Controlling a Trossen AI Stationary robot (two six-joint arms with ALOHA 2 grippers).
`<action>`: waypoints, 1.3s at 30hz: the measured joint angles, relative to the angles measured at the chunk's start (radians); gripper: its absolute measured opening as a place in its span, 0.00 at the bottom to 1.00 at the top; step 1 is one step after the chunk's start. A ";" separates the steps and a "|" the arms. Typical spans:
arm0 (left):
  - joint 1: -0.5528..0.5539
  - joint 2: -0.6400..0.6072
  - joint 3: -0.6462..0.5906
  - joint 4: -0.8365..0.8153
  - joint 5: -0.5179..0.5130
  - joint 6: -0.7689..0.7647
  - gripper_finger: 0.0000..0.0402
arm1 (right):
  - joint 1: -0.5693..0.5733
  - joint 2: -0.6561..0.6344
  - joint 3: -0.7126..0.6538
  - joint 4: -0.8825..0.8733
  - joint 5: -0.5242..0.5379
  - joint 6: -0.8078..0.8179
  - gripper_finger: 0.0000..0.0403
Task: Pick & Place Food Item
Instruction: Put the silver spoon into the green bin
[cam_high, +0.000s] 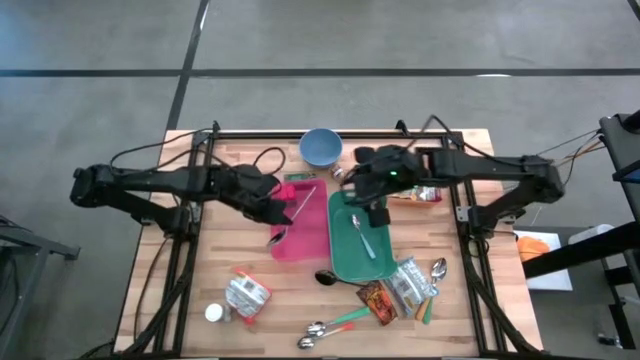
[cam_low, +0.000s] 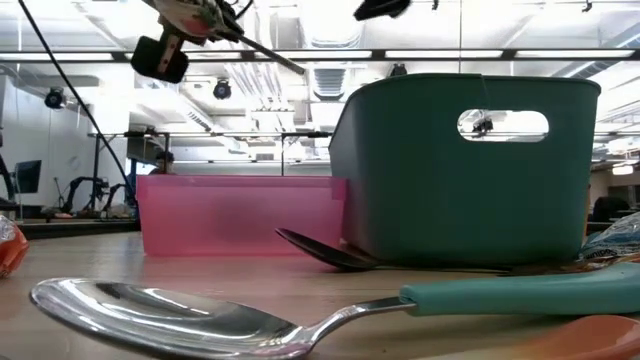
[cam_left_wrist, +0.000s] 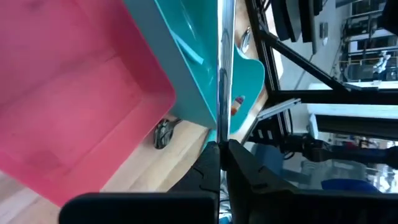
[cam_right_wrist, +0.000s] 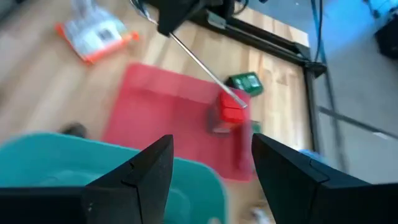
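The left gripper (cam_high: 272, 205) hangs over the near-left edge of the pink bin (cam_high: 300, 222), jaws clamped tight on the handle of a long metal utensil (cam_high: 303, 200) whose shaft slants out over the bin; its working end is not clear from any view. The right gripper (cam_high: 376, 212) hovers over the teal bin (cam_high: 345, 262), jaws parted with nothing between them; a spoon (cam_high: 366, 238) lies inside that bin. In the right wrist view a small red food item (cam_right_wrist: 231, 109) sits in the pink bin at the tip of the held utensil, with a green packet (cam_right_wrist: 245, 81) on the wood just beyond. Whether the tip touches the red piece I cannot tell. Judgement: the red item looks small, light and blocky, probably a rigid toy or packaged morsel, so it should not crush, but a smooth face could slide off a metal tip. Best purchase would be across its two flat opposite sides, low on the body. Foil snack packets (cam_high: 400, 290) near the front edge would crinkle and slip.
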 joint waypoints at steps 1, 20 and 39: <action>0.007 0.000 0.001 0.002 0.010 0.000 0.00 | 0.000 0.030 0.040 -0.035 0.016 -0.035 0.53; 0.041 0.013 0.006 0.035 0.116 0.213 0.00 | 0.032 0.366 0.484 -0.265 -0.093 -0.299 0.53; 0.043 0.013 0.007 0.072 0.178 0.254 0.00 | 0.032 0.526 0.671 -0.406 -0.049 -0.317 0.45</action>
